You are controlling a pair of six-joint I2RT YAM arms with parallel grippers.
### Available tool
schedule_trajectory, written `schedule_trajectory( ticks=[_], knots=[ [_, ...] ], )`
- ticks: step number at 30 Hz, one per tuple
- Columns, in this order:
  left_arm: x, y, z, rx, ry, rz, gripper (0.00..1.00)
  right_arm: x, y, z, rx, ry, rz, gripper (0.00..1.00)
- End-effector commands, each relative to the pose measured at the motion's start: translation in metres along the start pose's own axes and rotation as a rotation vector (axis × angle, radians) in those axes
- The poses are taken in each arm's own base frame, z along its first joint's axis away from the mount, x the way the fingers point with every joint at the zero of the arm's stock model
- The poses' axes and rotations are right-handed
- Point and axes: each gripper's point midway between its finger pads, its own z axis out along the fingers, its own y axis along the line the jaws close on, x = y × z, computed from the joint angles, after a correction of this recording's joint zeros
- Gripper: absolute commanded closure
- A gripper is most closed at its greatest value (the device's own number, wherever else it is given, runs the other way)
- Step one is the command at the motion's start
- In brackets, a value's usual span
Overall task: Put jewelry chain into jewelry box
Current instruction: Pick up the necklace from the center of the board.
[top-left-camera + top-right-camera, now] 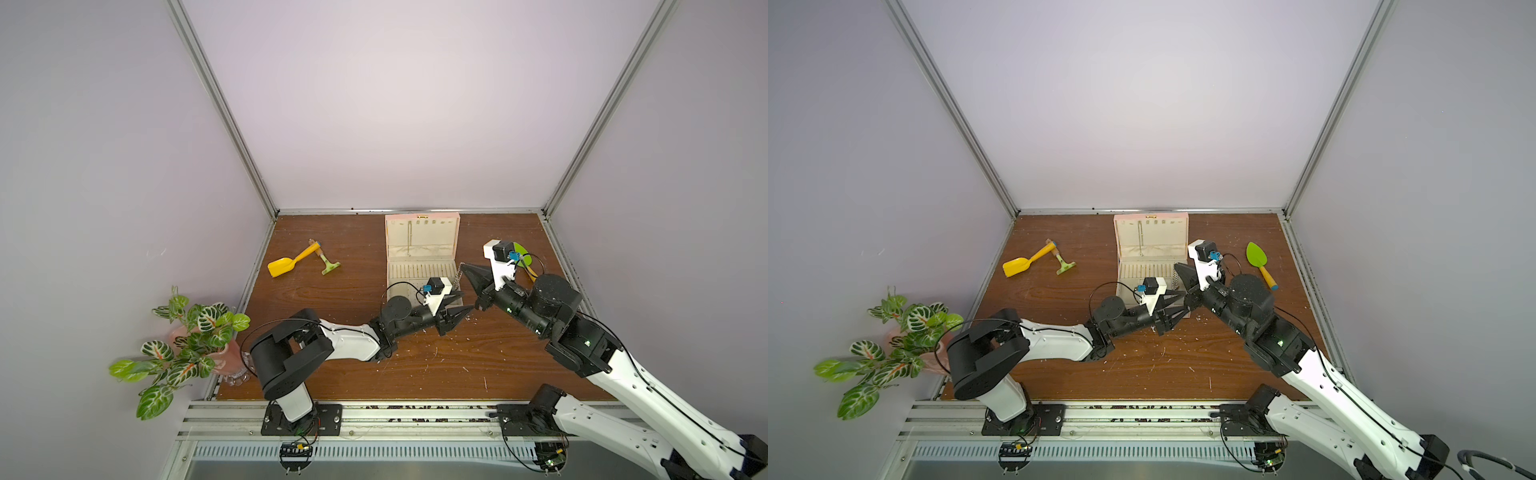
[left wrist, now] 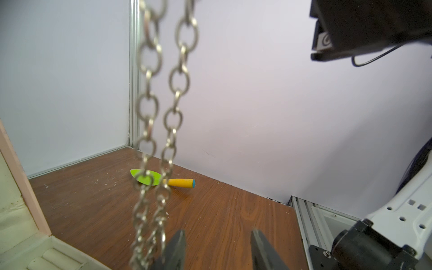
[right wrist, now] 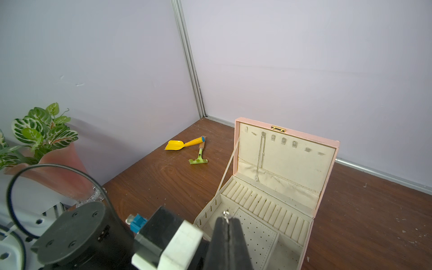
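Pressed together, the right gripper [image 1: 464,267] pinches the jewelry chain [image 1: 459,279] by its top end, so in both top views we see the links dangling free at the right edge of the open jewelry box [image 1: 436,239]. The left gripper [image 1: 462,302] waits spread just near of the hanging end, probably to steady it.

From the left wrist, we find the chain doubled into two strands [image 2: 177,95]. Its low end is just beside one of the parted fingers [image 2: 175,245], with nothing between them. A green trowel [image 2: 153,179] lies far off.

From the right wrist, the closed tips hold a small ring [image 3: 225,213] above the perforated panel [image 3: 254,233]. A thinner strand [image 3: 262,154] hangs in the lid. We judge that grasping the chain's low end with the left gripper comes next.
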Motion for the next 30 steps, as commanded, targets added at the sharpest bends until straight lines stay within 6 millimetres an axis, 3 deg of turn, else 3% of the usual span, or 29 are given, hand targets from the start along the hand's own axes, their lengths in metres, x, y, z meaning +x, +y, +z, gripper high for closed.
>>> schedule_trajectory(
  ticks=[1,30],
  knots=[
    [-0.025,0.004,-0.005,-0.012,-0.074,0.01,0.52,-0.021,0.007,-0.009,-0.032,-0.064,0.017,1.0],
    [-0.021,0.03,0.0,-0.119,-0.065,-0.031,0.49,-0.027,0.011,-0.012,-0.057,-0.076,0.021,1.0]
  ],
)
